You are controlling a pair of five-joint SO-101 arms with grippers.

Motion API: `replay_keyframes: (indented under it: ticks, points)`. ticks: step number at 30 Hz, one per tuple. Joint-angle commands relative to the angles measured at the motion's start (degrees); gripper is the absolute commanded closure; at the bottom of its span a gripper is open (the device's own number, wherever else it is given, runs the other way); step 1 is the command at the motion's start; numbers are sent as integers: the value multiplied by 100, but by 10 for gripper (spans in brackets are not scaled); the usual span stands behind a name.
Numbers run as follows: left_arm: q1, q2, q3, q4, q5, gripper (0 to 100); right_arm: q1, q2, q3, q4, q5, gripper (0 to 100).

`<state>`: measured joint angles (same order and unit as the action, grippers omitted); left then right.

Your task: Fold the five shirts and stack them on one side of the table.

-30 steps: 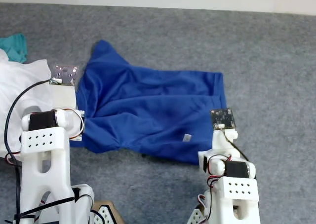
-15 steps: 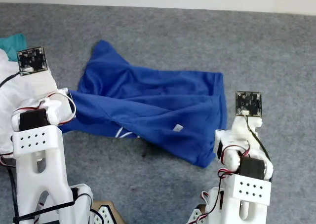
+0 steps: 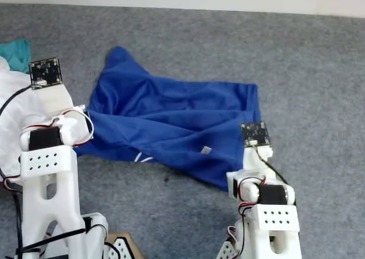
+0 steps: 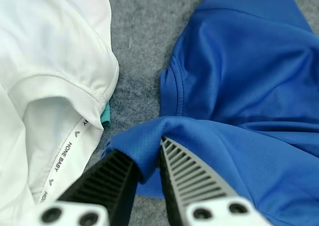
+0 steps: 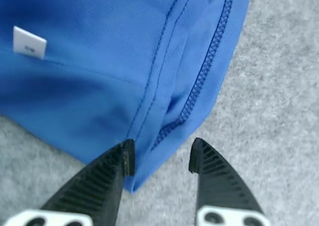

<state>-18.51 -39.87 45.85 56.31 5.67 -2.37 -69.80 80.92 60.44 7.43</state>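
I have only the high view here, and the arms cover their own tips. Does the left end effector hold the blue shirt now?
Observer: Yes. In the left wrist view the left end effector is shut on a folded edge of the blue shirt.
Operator: And the right one?
Observer: The right end effector is open; its jaws stand apart around the shirt's stitched hem corner, which is not pinched.
Operator: Is anything close to the left grasp?
Observer: A bit of teal cloth peeks from under the edge of the white shirt, just beside the grasp.
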Motion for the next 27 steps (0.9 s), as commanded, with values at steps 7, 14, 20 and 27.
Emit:
replay_keyframes:
  ticks: [7,14,20,27]
  points:
    - [110,-84,-31,-114,79,954,-48,-22,-215,-725,-659,808]
    - [110,-84,145,-114,79,954,-66,-22,-154,-1130,-1451,804]
    - [110,-75,163,-88,88,954,-84,400,-532,-1051,-1495,804]
    - [119,-75,145,-70,88,954,-101,2105,-2378,4,-1890,804]
